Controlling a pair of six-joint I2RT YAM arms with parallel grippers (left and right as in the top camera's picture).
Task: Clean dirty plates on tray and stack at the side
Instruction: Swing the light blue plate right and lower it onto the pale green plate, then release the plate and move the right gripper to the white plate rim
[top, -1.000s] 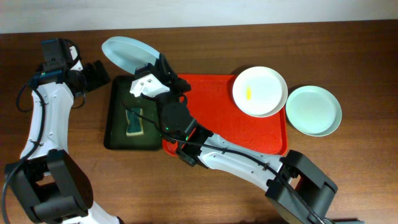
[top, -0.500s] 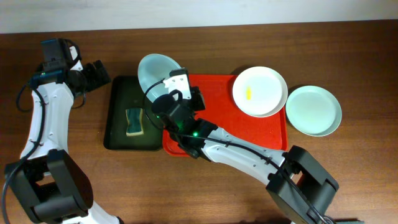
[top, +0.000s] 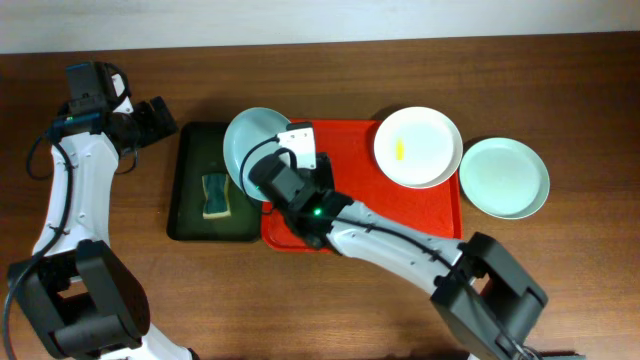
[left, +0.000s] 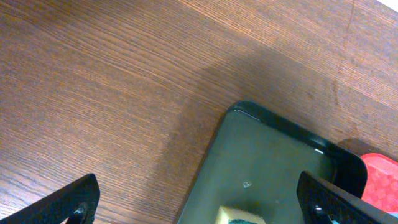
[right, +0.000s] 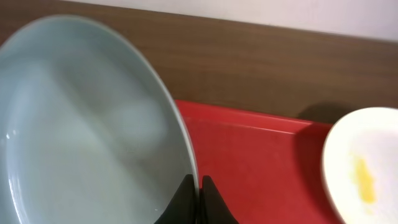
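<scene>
Overhead: the right gripper pinches the blue plate by its rim above the left edge of the tray. The left gripper gapes empty, well apart. The smeared white plate sits on the tray.

Left wrist: bare table, the green tray and sponge, and a corner of the red tray lie below.

Right wrist: the fingers clamp a thin rim, and such an edge hold may let the plate swing or slip.

even bright light, soft shadows, sharp

The right gripper grips the pale blue plate over the red tray's left edge; the white plate sits at its far right corner.
</scene>
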